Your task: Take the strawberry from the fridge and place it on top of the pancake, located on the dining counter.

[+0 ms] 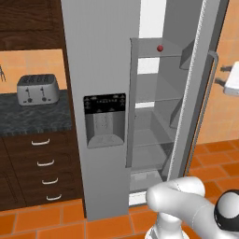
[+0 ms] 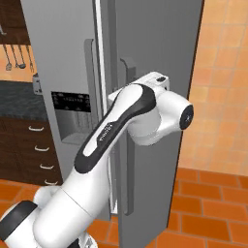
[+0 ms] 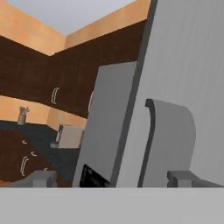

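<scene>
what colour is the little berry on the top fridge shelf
Dark red; the strawberry shows best in the left base view.

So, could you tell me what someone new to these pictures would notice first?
Probably the tall grey fridge with its right door swung open, baring glass shelves. A tiny red strawberry sits on the top shelf, the one spot of colour inside. In the right base view the white arm rises in front of the door, and the gripper, its fingers apart, faces the door's long handle.

Fridge (image 1: pixel 100 70) top cropped by the frame; strawberry (image 1: pixel 160 48) too small for detail.
</scene>
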